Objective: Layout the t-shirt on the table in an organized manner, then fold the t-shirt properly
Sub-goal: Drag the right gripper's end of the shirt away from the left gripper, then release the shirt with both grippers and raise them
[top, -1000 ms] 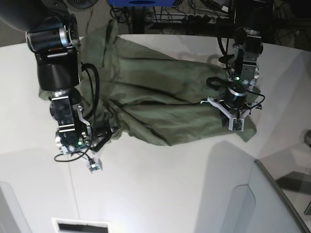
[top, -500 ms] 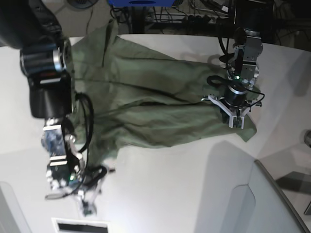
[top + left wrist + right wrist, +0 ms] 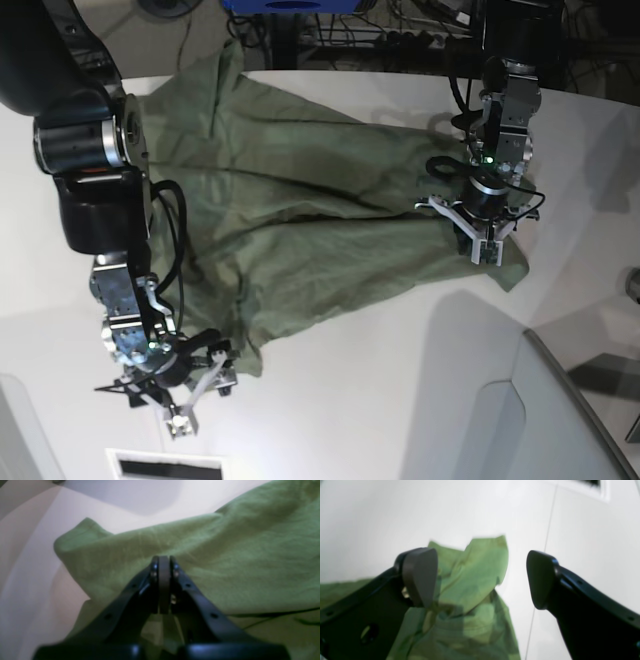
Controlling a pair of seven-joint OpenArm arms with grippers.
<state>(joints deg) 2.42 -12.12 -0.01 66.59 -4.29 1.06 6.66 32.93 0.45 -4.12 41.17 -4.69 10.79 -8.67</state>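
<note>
table (image 3: 330, 400): white top with a thin dark seam; bears the whole shirt.
shirt (image 3: 300, 210): olive green, soft and wrinkled, spread across the far half of the table; its long axis runs from the far left corner to the right, with one flap trailing toward the near left.
shirt state: opened out but not flat; creases cross the middle and the near left flap is bunched, so I judge the layout step unfinished.
left claw (image 3: 485, 245): at the shirt's right end, jaws pressed together; the left wrist view shows the pads (image 3: 163, 585) meeting with cloth rising around them, so it looks pinched on the shirt there.
right claw (image 3: 190, 395): at the near left, jaws spread wide, gripping nothing.
key relation: in the right wrist view the flap's tip (image 3: 480, 562) lies between and beyond the open jaws, on the table; in the base view the flap's edge is just beside this claw, on its far right side.
nearer arm: the right arm is nearer to the loose flap; the left arm anchors the opposite end.
next need: likely a pull that tensions the cloth along its long axis.
</note>
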